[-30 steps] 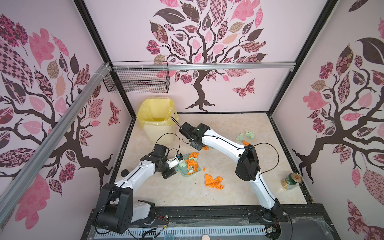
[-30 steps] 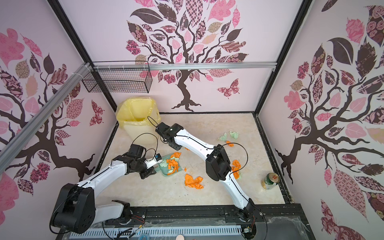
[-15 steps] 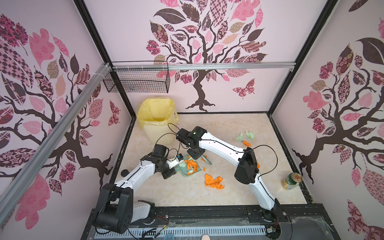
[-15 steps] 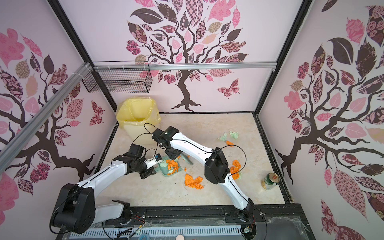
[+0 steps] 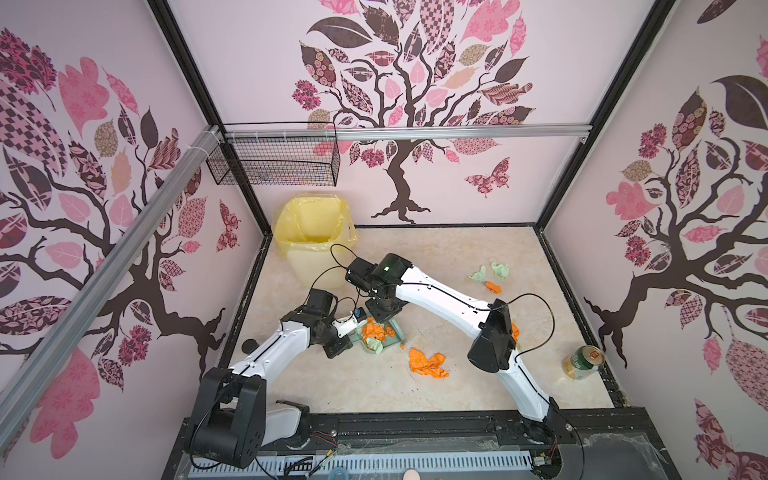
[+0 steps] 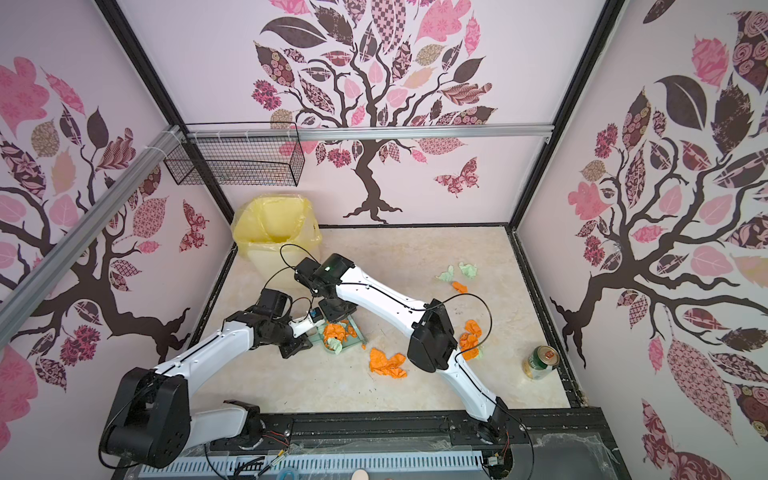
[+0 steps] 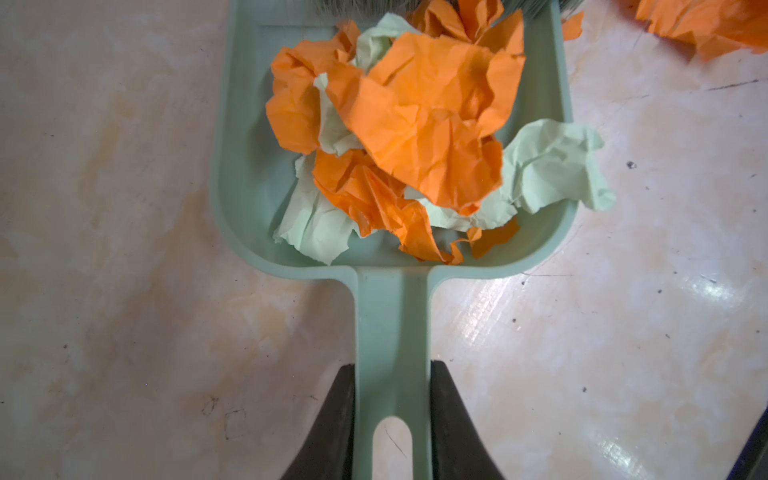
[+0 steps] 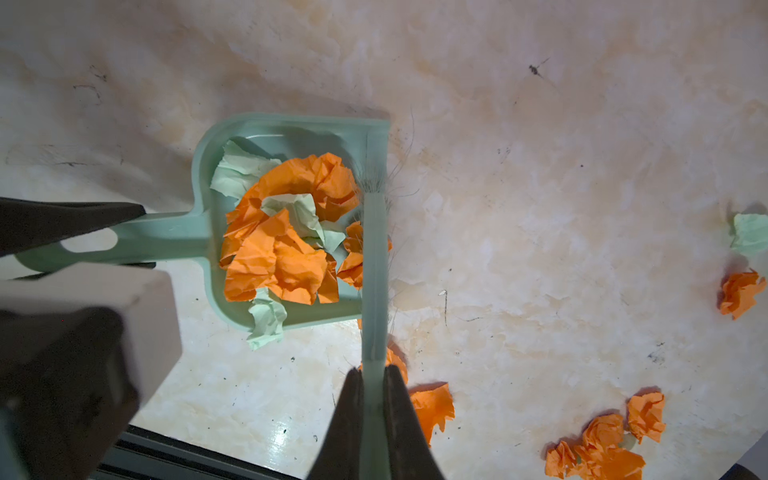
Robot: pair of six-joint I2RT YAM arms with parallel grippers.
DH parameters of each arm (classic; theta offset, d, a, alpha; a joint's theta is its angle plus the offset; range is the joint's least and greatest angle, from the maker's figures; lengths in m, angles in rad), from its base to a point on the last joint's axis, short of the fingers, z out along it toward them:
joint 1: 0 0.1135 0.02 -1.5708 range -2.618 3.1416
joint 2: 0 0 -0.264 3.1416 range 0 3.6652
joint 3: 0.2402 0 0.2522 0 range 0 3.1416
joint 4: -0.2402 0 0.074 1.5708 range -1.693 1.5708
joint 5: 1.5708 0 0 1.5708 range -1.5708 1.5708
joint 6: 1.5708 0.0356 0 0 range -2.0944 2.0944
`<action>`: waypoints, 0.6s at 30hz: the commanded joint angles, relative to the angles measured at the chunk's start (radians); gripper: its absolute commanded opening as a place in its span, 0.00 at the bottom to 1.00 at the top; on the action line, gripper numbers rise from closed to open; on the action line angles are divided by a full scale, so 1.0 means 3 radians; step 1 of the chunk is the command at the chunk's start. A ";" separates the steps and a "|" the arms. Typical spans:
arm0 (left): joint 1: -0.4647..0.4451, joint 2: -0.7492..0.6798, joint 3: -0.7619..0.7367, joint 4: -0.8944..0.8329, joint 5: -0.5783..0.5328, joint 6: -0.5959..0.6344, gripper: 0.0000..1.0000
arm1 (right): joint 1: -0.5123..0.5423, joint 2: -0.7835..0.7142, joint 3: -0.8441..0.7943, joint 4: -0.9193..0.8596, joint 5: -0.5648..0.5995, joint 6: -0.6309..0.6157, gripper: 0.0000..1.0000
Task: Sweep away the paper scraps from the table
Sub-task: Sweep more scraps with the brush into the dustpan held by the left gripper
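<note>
Paper scraps lie partly heaped in the dustpan and partly loose on the table in both top views. In the left wrist view, the left gripper pinches the dustpan handle, keeping the pan flat to catch paper. In the right wrist view, the right gripper clamps the brush, its bristles across the pan mouth, probably penning the heap in.
</note>
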 commanded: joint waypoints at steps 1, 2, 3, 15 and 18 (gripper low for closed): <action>0.0002 -0.0139 -0.0111 -0.0011 0.0067 -0.0028 0.00 | -0.0007 -0.0173 0.0212 -0.0167 0.0057 0.0151 0.00; 0.0010 -0.0186 -0.0112 -0.0026 0.0097 -0.0029 0.00 | -0.0017 -0.0188 0.0245 -0.0191 0.0064 0.0159 0.00; 0.0025 -0.0250 -0.0108 -0.0071 0.0157 -0.0031 0.00 | -0.0031 -0.0204 0.0291 -0.0213 0.0077 0.0164 0.00; 0.0144 -0.0339 -0.0088 0.0009 0.0685 -0.0358 0.00 | -0.0147 -0.0662 0.0505 -0.0219 0.0335 0.0112 0.00; 0.0147 -0.0358 -0.0074 0.0011 0.0646 -0.0351 0.00 | -0.0237 -0.0889 0.0447 -0.0217 0.0409 0.0096 0.00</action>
